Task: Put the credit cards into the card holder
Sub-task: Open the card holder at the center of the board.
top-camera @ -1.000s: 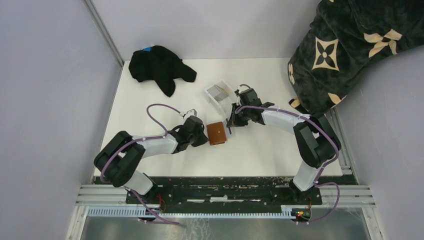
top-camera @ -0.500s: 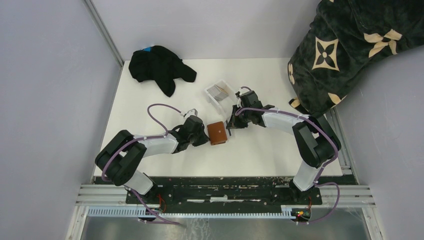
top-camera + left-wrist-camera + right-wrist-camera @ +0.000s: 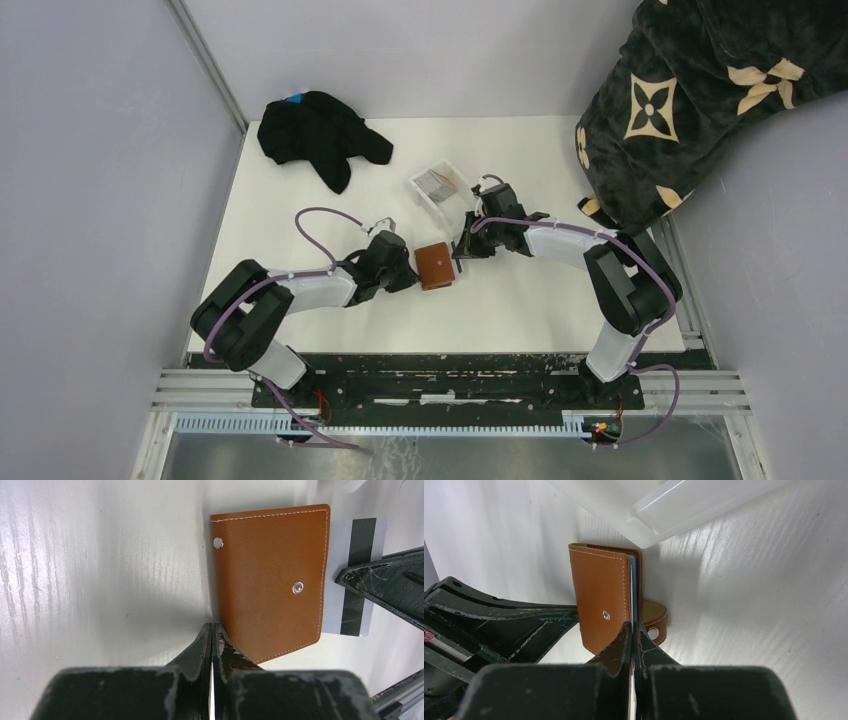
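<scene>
Step in hand: insertion of one card, part-way by the look of it.

Layout, from the overhead view: white table [image 3: 300, 300]; dark patterned blanket [image 3: 700, 100] at far right; black garment [image 3: 315, 130] at far left; clear tray [image 3: 425, 200] with spare cards [image 3: 436, 181] mid-table. Brown card holder [image 3: 434, 265] at centre, just in front of the tray, flanked by left gripper [image 3: 408, 272] and right gripper [image 3: 460, 248].

Left: jaws pressed together, tips touching the holder's edge. Bracing or pinching leather, cannot tell. Right: jaws closed thin on a grey card with a black stripe [image 3: 356, 542], partly out of the holder.

Next move, as judged: calls for a straight push along the slot, with the holder braced against sliding. Risks: leather skidding, card buckling.

Overhead: gives layout, shows the card's striped end. Left wrist: shows the protruding card and a snap stud [image 3: 298, 586]. Right wrist: shows the cover lifted, a pale card edge [image 3: 632, 585] behind it, the snap tab [image 3: 655, 625] low beside it.
</scene>
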Action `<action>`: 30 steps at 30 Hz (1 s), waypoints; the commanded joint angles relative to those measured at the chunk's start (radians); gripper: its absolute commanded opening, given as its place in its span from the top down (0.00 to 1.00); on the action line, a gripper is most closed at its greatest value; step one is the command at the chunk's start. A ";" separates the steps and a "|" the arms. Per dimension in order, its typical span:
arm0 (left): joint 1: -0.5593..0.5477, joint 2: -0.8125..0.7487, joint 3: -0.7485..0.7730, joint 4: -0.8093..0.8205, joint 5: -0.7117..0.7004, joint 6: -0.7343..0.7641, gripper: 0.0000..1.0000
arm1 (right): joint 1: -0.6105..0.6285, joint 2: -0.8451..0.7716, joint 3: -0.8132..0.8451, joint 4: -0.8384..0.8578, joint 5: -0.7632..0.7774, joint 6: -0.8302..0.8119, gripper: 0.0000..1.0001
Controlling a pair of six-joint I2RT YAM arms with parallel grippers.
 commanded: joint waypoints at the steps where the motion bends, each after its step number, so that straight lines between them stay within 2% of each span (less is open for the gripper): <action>1: 0.004 0.019 0.003 -0.012 0.005 0.036 0.97 | -0.004 -0.003 -0.006 0.024 -0.005 -0.027 0.99; 24: 0.004 0.027 -0.022 -0.011 0.013 0.035 0.97 | -0.004 0.021 -0.056 0.119 -0.070 0.019 0.99; 30: 0.004 0.019 -0.031 -0.017 0.011 0.036 0.97 | -0.004 0.006 -0.074 0.103 -0.039 -0.008 0.99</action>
